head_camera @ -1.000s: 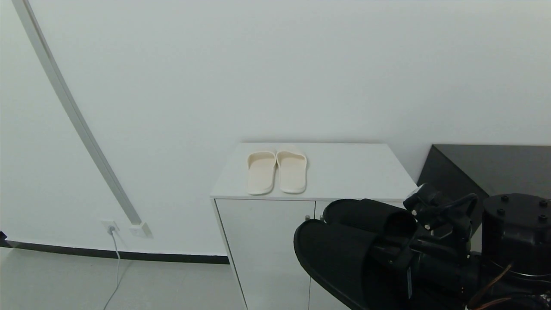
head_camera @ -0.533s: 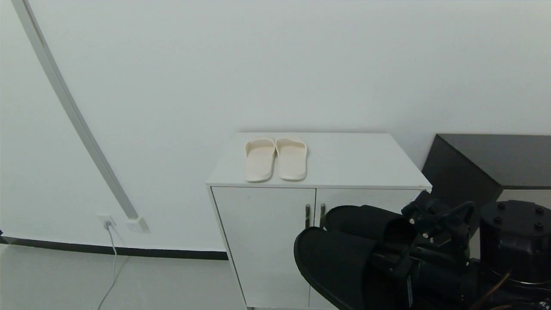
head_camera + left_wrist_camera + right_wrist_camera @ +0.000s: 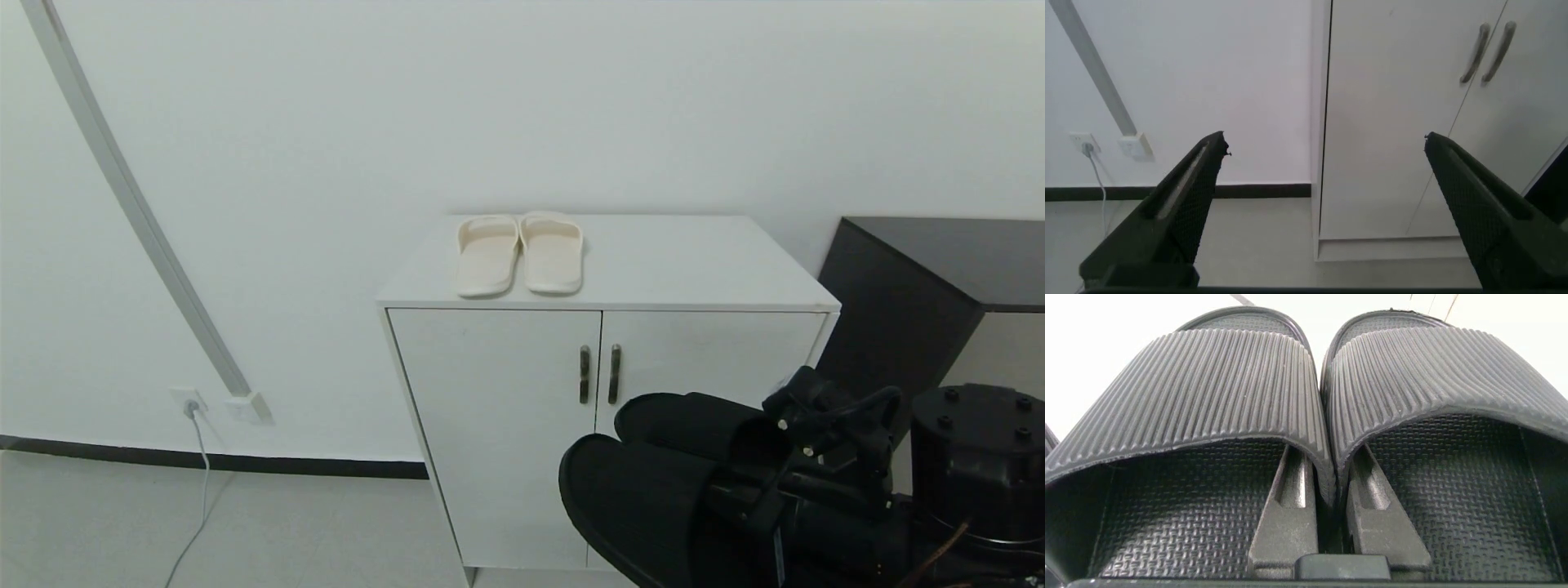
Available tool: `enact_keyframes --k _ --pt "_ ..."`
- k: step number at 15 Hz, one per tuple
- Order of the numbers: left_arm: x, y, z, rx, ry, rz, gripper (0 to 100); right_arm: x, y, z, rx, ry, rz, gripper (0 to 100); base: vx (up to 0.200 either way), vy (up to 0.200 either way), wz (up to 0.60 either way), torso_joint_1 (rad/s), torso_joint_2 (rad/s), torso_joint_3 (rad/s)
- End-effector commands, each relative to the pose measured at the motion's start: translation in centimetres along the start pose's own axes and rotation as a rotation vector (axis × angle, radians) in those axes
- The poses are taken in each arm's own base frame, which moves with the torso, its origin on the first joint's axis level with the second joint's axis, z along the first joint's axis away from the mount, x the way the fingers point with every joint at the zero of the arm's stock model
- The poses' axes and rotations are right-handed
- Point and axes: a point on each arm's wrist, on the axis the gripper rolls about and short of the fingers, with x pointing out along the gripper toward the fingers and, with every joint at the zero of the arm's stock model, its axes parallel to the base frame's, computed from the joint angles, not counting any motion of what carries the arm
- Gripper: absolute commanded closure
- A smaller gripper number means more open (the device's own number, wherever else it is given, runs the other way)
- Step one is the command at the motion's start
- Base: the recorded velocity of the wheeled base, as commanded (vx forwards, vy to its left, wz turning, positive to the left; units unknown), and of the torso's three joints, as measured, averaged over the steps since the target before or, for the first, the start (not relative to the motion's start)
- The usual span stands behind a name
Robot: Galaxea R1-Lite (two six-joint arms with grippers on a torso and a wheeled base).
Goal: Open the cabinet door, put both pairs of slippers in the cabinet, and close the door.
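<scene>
The left gripper [image 3: 1324, 139] hangs spread and empty. Cream slippers [image 3: 519, 253] sit atop the white cabinet [image 3: 694, 269], doors [image 3: 498, 408] shut. Before its right door [image 3: 710, 359], the right gripper [image 3: 1327, 469] pinches the black slippers [image 3: 669, 465] together. One pair seems picked up; opening, stowing both and closing remain.

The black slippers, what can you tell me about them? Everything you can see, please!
The black slippers are a pair with wide ribbed straps and bumpy footbeds; they look like soft rubber or foam. They sit side by side, touching. The right gripper holds them in the air: one of its fingers is in each slipper, pinching the two inner walls together. They hang low in front of the white cabinet, whose doors are shut.
</scene>
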Motion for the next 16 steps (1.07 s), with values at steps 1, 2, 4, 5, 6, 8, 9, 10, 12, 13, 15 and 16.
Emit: enact_keyframes --k 1,2,4,5,6,8,9,10,12,13,15,16 --pt "0.01 0.0 0.0 0.0 0.001 0.0 0 0.0 0.03 0.0 -0.003 0.0 0.002 100 0.0 0.0 0.0 -0.207 0.53 0.325" --pt "0.01 0.0 0.0 0.0 0.001 0.0 0 -0.01 0.03 -0.04 -0.022 0.001 0.003 100 0.0 0.0 0.0 -0.203 0.52 0.325" --pt "0.01 0.0 0.0 0.001 0.001 0.0 0 -0.1 0.02 -0.39 -0.026 0.014 0.007 100 0.0 0.0 0.0 -0.178 0.5 0.315" --pt "0.01 0.0 0.0 0.0 0.001 0.0 0 -0.1 0.02 -0.39 -0.026 0.014 0.006 100 0.0 0.0 0.0 -0.178 0.49 0.31" --pt "0.01 0.0 0.0 0.0 0.001 0.0 0 -0.11 0.02 -0.43 -0.026 0.015 0.006 100 0.0 0.0 0.0 -0.168 0.5 0.32" --pt "0.01 0.0 0.0 0.001 0.001 0.0 0 -0.15 0.0 -0.59 -0.026 0.02 0.004 100 0.0 0.0 0.0 -0.161 0.49 0.322" --pt "0.01 0.0 0.0 0.001 0.001 0.0 0 -0.09 0.0 -0.61 -0.026 0.02 0.004 100 0.0 0.0 0.0 -0.144 0.48 0.32" --pt "0.01 0.0 0.0 0.001 0.001 0.0 0 -0.05 -0.03 -0.57 -0.025 0.018 0.003 100 0.0 0.0 0.0 -0.144 0.47 0.334" --pt "0.01 0.0 0.0 0.001 0.001 0.0 0 0.01 0.0 -0.67 -0.026 0.023 0.004 100 0.0 0.0 0.0 -0.132 0.48 0.334" --pt "0.01 0.0 0.0 0.001 0.001 0.0 0 0.04 -0.01 -0.71 -0.025 0.026 0.004 100 0.0 0.0 0.0 -0.119 0.46 0.339" --pt "0.01 0.0 0.0 0.001 0.001 0.0 0 0.12 -0.01 -0.83 -0.025 0.032 0.005 100 0.0 0.0 0.0 -0.1 0.45 0.356" --pt "0.01 0.0 0.0 0.001 0.001 0.0 0 0.18 -0.02 -0.88 -0.025 0.035 0.005 100 0.0 0.0 0.0 -0.085 0.45 0.364"
